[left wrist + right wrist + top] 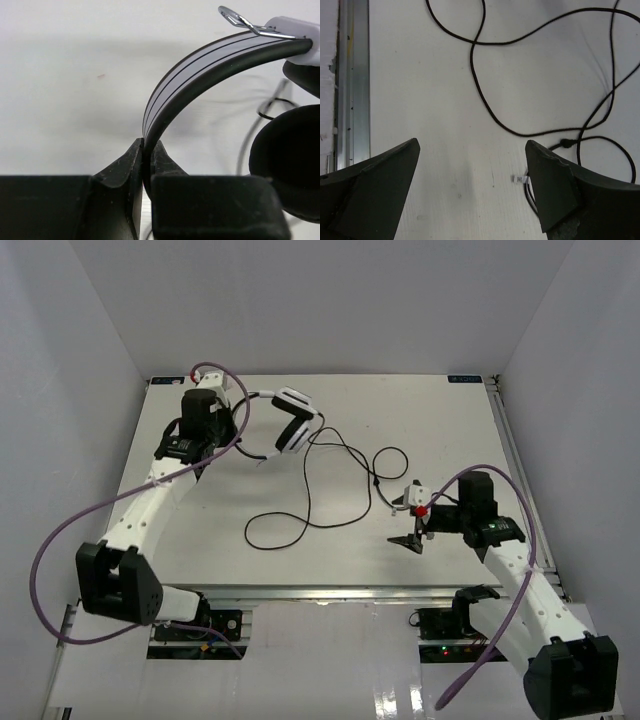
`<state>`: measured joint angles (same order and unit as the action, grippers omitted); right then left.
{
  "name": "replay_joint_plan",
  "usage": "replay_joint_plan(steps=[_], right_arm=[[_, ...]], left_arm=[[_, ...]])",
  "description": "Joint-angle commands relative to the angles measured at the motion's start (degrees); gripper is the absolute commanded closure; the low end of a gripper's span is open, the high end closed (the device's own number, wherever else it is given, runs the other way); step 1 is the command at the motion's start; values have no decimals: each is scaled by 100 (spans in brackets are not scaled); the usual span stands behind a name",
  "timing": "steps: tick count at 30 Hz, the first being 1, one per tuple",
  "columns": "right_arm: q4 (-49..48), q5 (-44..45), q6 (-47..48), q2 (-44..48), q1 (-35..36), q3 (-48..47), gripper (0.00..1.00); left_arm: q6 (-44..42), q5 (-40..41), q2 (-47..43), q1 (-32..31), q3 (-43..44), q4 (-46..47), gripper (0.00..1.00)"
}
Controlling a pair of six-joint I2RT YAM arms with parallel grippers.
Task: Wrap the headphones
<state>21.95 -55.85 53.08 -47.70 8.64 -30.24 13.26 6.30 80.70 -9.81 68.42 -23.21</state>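
Observation:
The headphones are held up above the back left of the table, with white earcup shells and a white headband. My left gripper is shut on the headband, which arches up and right from between the jaws to a black ear pad. In the top view the left gripper is just left of the earcups. The thin black cord runs loosely in loops across the middle of the table. My right gripper is open and empty over the table by the cord's end. The cord curves ahead of it, and its wire end lies by the right finger.
A metal rail runs along the table's front edge. Thick purple robot cables loop off both arms. White walls enclose the table on the left, back and right.

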Motion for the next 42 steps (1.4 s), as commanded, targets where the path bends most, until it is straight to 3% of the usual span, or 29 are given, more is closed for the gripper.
replay_joint_plan(steps=[1, 7, 16, 23, 29, 32, 35, 36, 38, 42], right_arm=[[-1052, 1066, -736, -453, 1133, -661, 9], [-1610, 1125, -978, -1158, 1742, -1495, 10], [-1824, 448, -1256, -1556, 2252, -2087, 10], [-3098, 1463, -2585, -1794, 2299, -2201, 10], [-3577, 1270, -3011, -2186, 2335, -2378, 7], [-3091, 914, -2386, -2186, 2328, -2645, 5], [-303, -650, 72, -2145, 2336, -3240, 4], [449, -834, 158, -2125, 2344, -3438, 4], [1606, -871, 1574, -2018, 2358, -3806, 4], [1295, -28, 1215, -1443, 2354, -3374, 0]], left_arm=[[22, -523, -801, -396, 12, 146, 100], [767, -1528, -1080, -442, 541, -553, 100], [1150, -1900, -1479, -454, 1036, -1098, 100], [1419, -2178, -1667, -507, 1362, -1324, 100], [1789, -2539, -1825, -549, 1486, -1319, 100], [1819, -2494, -1855, -558, 1558, -1379, 100], [1765, -2274, -1846, -558, 1642, -1462, 100], [1739, -2194, -1828, -558, 1660, -1497, 100], [1692, -1987, -1781, -558, 1724, -1566, 100], [1715, -1854, -1769, -558, 1727, -1573, 100]])
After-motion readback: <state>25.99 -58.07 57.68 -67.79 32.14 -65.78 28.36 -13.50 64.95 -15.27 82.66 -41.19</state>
